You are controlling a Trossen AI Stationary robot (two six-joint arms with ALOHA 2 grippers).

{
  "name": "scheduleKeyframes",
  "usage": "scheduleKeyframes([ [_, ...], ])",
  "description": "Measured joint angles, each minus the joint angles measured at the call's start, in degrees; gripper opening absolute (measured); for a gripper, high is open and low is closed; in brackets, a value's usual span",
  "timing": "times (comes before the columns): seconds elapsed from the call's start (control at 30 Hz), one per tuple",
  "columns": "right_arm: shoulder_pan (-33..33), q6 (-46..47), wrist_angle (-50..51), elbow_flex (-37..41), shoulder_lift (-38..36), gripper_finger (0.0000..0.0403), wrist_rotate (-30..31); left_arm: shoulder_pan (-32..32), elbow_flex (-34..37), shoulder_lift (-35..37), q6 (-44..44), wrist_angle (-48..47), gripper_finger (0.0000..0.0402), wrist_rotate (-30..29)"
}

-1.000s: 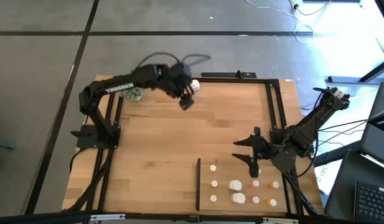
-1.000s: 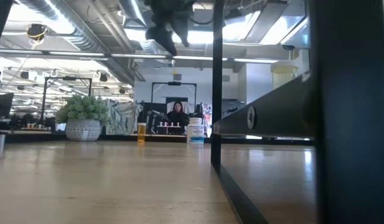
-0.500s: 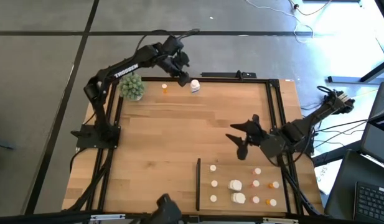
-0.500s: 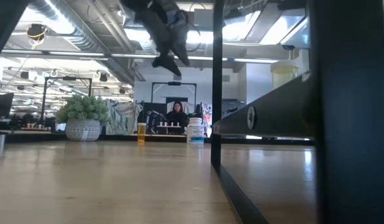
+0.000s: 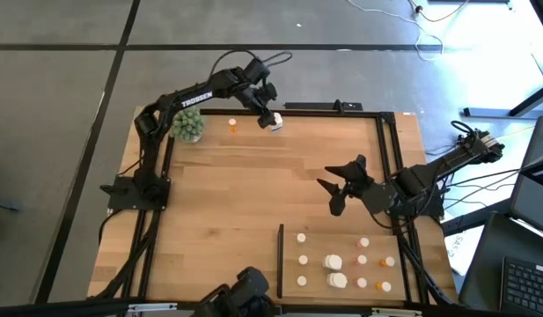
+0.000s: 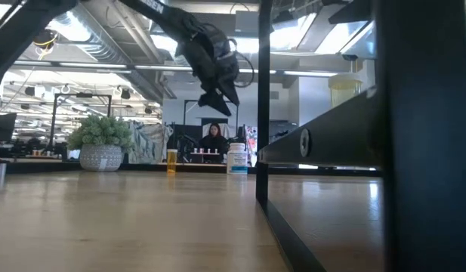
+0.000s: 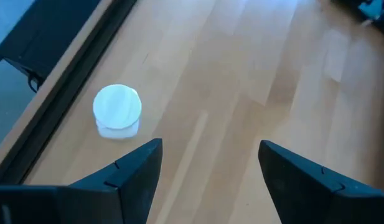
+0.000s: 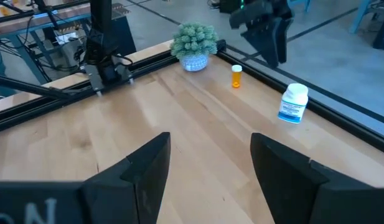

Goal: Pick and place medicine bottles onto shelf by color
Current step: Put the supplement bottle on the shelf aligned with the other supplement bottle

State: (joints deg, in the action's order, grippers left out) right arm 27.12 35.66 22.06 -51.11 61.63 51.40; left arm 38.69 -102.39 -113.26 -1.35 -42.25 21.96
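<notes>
Overhead, my left gripper point(image 5: 269, 112) hangs at the upper centre of the frame, fingers point(image 7: 139, 171) spread wide and holding nothing, just above a chunky white bottle point(image 5: 275, 121) at the far edge of the surface point(image 5: 245, 202). An orange bottle point(image 5: 233, 126) stands beside it, near the plant ball point(image 5: 187, 124). My right gripper point(image 5: 340, 187) sits right of centre, fingers point(image 8: 145, 171) apart, empty. Lower right, the shelf point(image 5: 319, 242) carries the other medicine bottles point(image 5: 333, 262), white ones left, orange ones right.
</notes>
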Motion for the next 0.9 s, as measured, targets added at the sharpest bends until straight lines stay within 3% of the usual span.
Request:
scheduleKeyframes([
  [0.33,-0.14,0.11,0.02,0.0,0.02,0.0223,-0.01,0.05,0.0,-1.57,-3.78,-0.15,0.026,-3.9],
  [0.9,-0.12,0.26,0.02,0.0,0.02,0.0223,0.01,1.58,0.0,-1.56,-5.36,-0.62,0.026,-4.07],
])
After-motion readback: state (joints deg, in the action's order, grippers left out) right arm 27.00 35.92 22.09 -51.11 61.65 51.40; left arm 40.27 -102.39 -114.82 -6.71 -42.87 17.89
